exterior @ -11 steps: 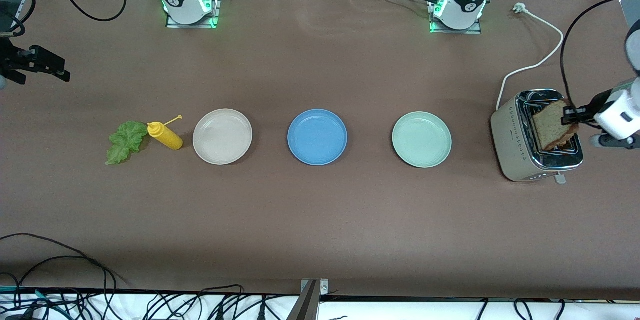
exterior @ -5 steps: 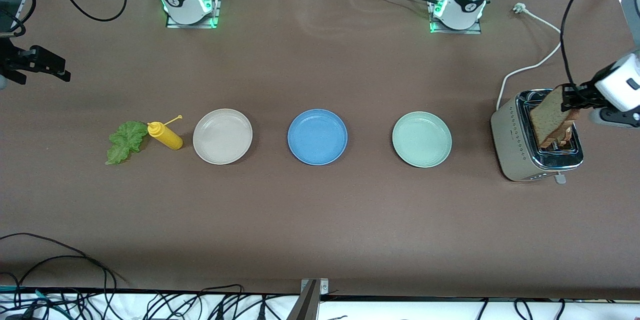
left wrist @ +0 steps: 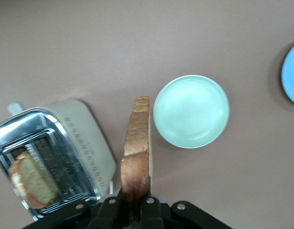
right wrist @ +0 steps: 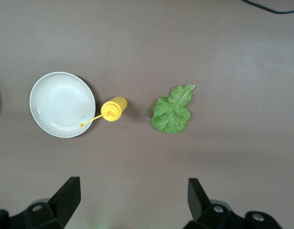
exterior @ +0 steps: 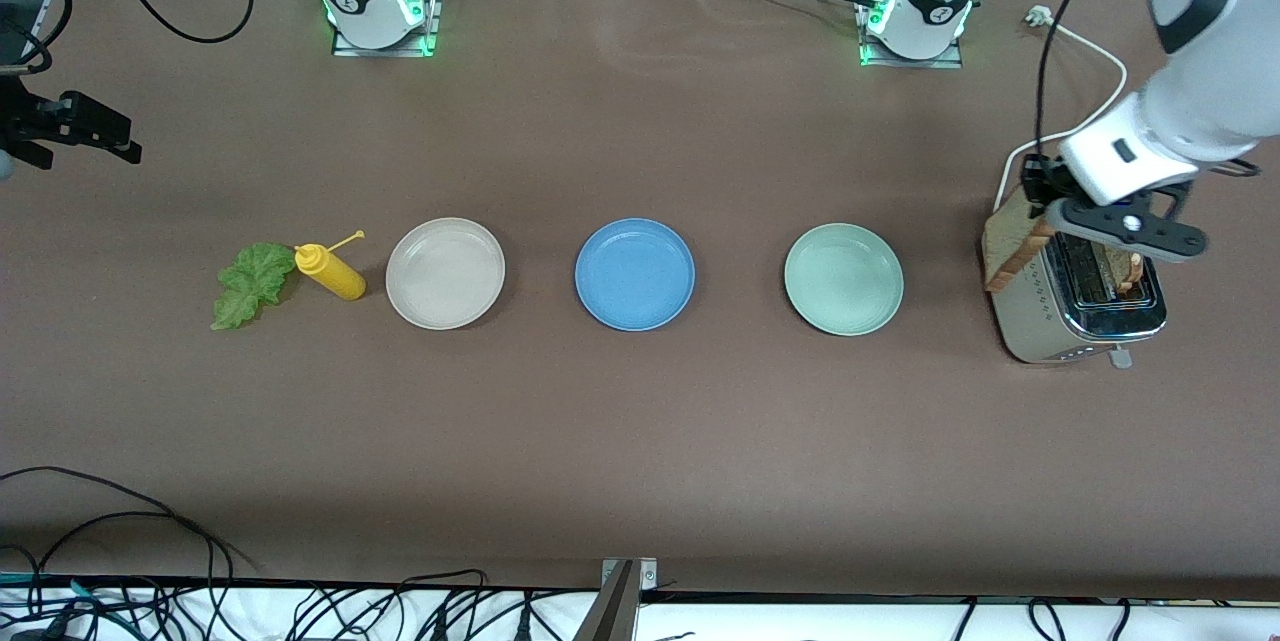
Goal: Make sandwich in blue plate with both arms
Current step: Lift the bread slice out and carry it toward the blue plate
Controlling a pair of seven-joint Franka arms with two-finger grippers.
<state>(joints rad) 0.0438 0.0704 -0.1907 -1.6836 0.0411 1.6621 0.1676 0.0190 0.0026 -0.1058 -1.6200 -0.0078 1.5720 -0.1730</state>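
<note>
1. Front view: the left gripper (exterior: 1040, 211) is up in the air over the toaster's (exterior: 1075, 306) edge on the green-plate side, clamped tight on a bread slice (exterior: 1005, 246) that hangs on edge. A second slice (exterior: 1125, 266) sits in a toaster slot. Along the table run the pale green plate (exterior: 843, 279), then the blue plate (exterior: 634, 273) in the middle with nothing on it, then the beige plate (exterior: 445, 273). Past that, toward the right arm's end, lie the yellow squeeze bottle (exterior: 333, 273) and, just beside it, the lettuce leaf (exterior: 250, 283). The right gripper (exterior: 70, 126) hangs at that end of the table and waits.

2. Left wrist view: the left gripper (left wrist: 136, 207) has its fingers (left wrist: 149, 210) pinched on the bottom edge of the bread slice (left wrist: 136, 152), which is seen edge-on between the toaster (left wrist: 82, 143) and the pale green plate (left wrist: 191, 111). The other slice (left wrist: 35, 183) leans in its slot. A sliver of the blue plate (left wrist: 292, 74) shows at the frame edge.

3. Right wrist view: the right gripper (right wrist: 132, 200) has its fingers (right wrist: 68, 195) spread wide with nothing between them. It is high over the table near the lettuce leaf (right wrist: 173, 109), the yellow squeeze bottle (right wrist: 113, 109) and the beige plate (right wrist: 62, 104). The bottle's cap strap reaches over the beige plate's rim.
</note>
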